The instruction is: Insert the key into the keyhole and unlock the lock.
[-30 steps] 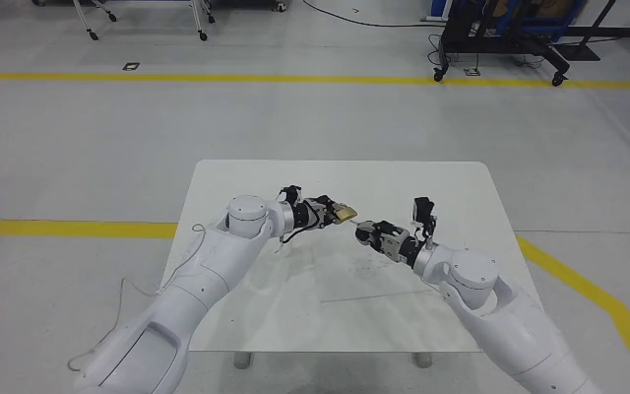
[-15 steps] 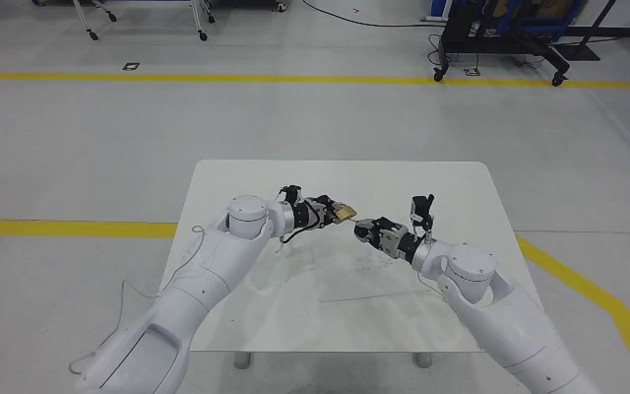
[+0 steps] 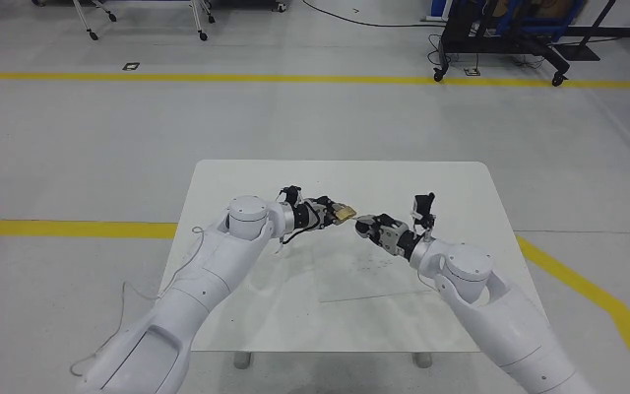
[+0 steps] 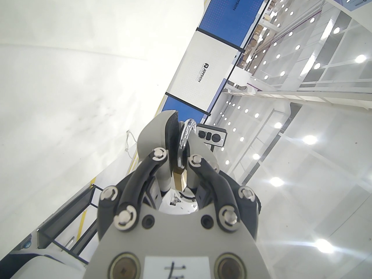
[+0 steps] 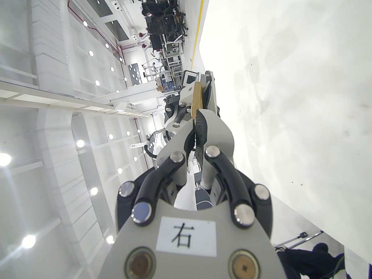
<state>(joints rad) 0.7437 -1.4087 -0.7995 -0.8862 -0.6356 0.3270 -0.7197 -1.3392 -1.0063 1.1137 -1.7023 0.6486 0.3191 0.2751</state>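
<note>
Left end effector [image 4: 180,139] clamps the lock [image 4: 179,179], right end effector [image 5: 200,119] (pinched together) alongside.

Factory-like lab hall: yellow floor lines [image 3: 295,77], wheeled cart [image 3: 502,46], white table [image 3: 453,192].

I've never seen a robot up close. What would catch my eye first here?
Above the middle of the white table, the left pincer grips a brass padlock with a silver shackle. The shut right pincer faces it nose to nose, its tip right at the padlock.
</note>
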